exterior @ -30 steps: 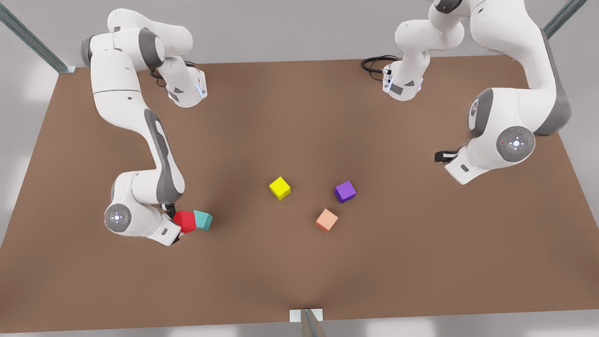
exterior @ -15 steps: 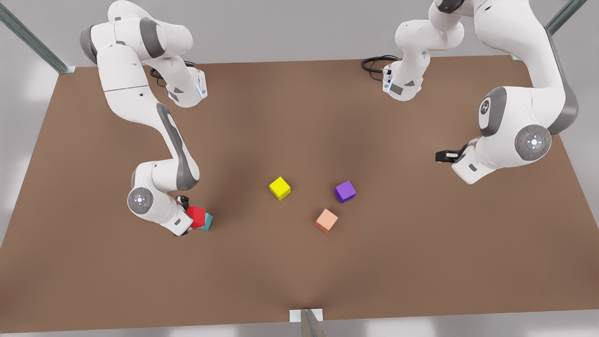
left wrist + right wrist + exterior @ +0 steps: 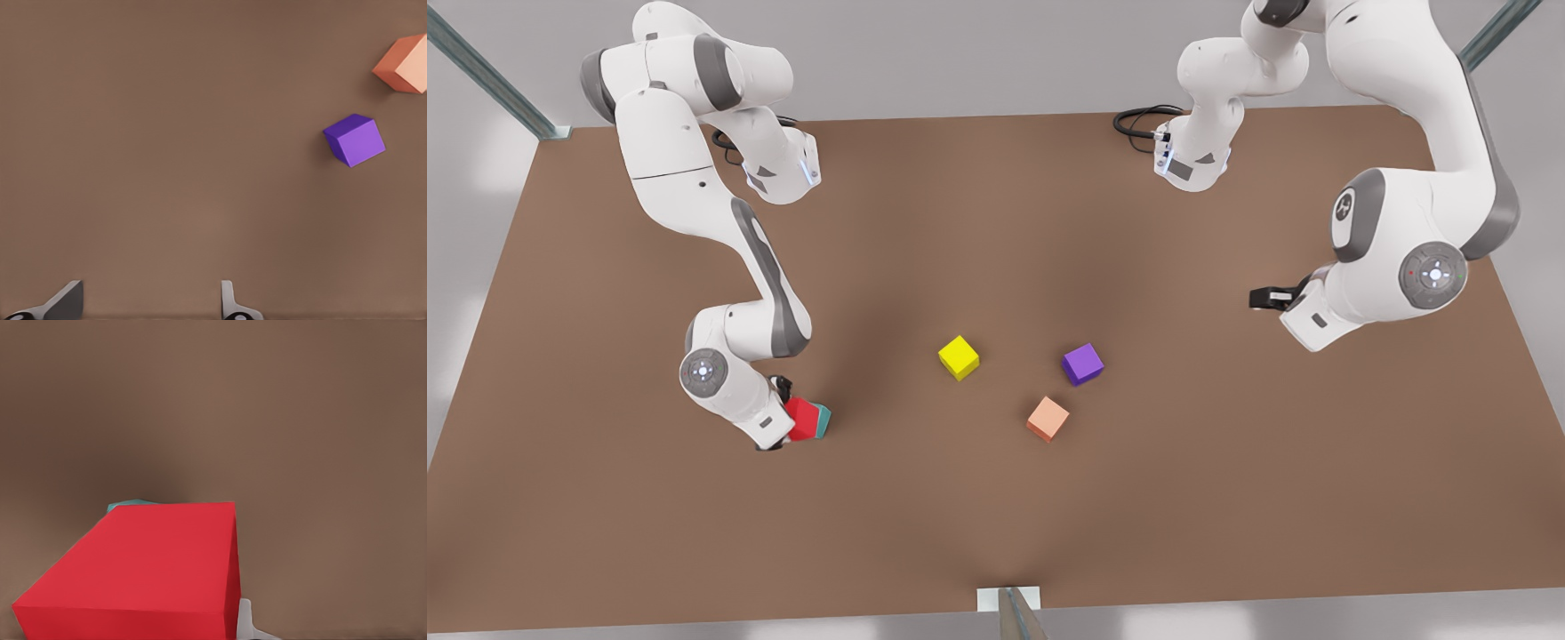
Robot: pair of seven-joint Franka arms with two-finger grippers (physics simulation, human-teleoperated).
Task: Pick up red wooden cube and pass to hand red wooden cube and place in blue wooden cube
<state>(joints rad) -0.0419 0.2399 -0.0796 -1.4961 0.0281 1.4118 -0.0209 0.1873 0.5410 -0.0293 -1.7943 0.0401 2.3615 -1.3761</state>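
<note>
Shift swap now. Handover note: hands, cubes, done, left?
Right hand, on the front view's left: shut on the red wooden cube, low over the blue wooden cube, covering most of it; contact not clear.
Left hand, on the front view's right: open, holds nothing, waiting above the table.
Yellow cube, purple cube and peach cube sit mid-table, apart.
Done: red cube picked up and brought to the blue one.
Left: seat it on the blue cube, release, retreat.

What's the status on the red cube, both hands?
Right hand shut on red wooden cube, over blue wooden cube. Left hand open, waiting at front view's right. Yellow, purple, peach cubes well clear.
</note>
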